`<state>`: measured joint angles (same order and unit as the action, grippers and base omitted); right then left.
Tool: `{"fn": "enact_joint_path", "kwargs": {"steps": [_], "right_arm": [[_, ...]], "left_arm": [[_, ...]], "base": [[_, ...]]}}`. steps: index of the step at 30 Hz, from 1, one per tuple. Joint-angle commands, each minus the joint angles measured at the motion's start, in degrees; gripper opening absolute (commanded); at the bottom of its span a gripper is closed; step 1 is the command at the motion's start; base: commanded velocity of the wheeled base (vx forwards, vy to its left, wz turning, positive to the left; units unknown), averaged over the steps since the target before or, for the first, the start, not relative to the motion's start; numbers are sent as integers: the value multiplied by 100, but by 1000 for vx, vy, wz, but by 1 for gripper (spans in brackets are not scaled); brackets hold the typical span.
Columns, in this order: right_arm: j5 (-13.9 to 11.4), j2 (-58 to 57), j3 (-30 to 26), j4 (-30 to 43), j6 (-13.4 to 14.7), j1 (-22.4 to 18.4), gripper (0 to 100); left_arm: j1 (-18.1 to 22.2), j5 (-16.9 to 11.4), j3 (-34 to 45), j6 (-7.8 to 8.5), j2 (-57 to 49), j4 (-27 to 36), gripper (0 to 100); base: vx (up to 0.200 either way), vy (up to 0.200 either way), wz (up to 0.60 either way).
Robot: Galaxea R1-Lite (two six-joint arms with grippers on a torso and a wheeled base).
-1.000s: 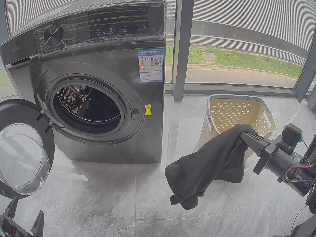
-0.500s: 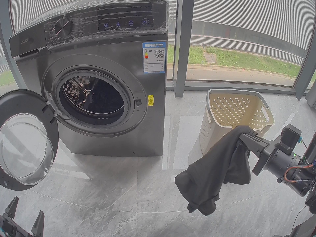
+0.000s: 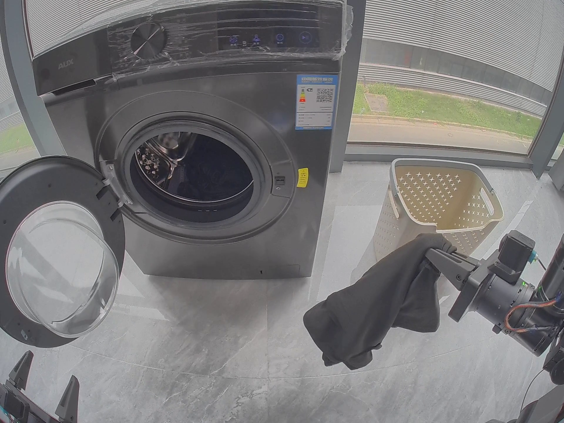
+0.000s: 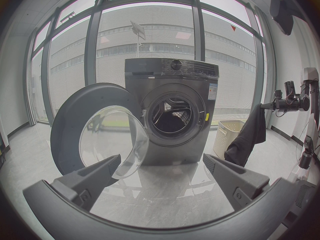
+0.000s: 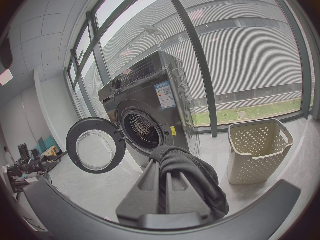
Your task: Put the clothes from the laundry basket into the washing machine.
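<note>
Grey marble-patterned floor tiles (image 3: 223,348) run under everything, glossy enough to catch the daylight. Tall windows (image 3: 458,60) close the room behind, split by a dark frame post (image 3: 352,60); through the glass I see a ribbed grey building (image 3: 470,19) and a strip of grass (image 3: 446,104).

The washing machine (image 3: 194,89) stands on the tiles against the glass, on my left side, with clear film (image 3: 235,30) stretched over its control panel. Its round door (image 3: 59,254) is swung fully open toward my left, and the drum (image 3: 194,177) gapes open; something dark lies inside, too dim for me to make out.

The laundry basket (image 3: 446,165), cream with star-shaped holes, sits on the floor beside the machine's right side, near the window.

My right gripper (image 3: 437,258) is held out in front of the basket, above the floor, its fingers pressed together on a fold of the dark garment (image 3: 376,306). The cloth drapes over the fingertips and hangs down toward my left, its lower end bunched and clear of the tiles as far as I can tell. It is outside the basket and well apart from the drum.

My left gripper (image 3: 50,371) sits low at my left, below the open door, fingers spread wide with nothing between them.
</note>
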<state>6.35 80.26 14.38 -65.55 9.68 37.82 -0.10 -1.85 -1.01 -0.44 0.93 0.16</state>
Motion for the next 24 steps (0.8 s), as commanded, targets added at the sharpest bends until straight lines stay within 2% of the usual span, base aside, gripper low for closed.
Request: {"fn": "enact_joint_path", "kwargs": {"steps": [1,4,7,13,16,24], "right_arm": [[-11,-2,-32,-2,52,-20,0],[-20,7,-50,7,289,7,0],[-29,16,-146,-46,394,7,0],[-20,16,-138,-46,403,7,0],[-20,16,-129,-37,403,7,0],[6,24,-94,-2,403,-37,0]], "left_arm": [[1,1,92,0,-93,2,100],[1,1,92,0,-93,2,100],[1,1,92,0,-93,2,100],[1,1,92,0,-93,2,100],[1,1,92,0,-93,2,100],[1,10,92,0,-93,2,100]], "base": [[0,200,0],[0,200,0],[0,0,0],[0,0,0],[-200,0,0],[0,0,0]]}}
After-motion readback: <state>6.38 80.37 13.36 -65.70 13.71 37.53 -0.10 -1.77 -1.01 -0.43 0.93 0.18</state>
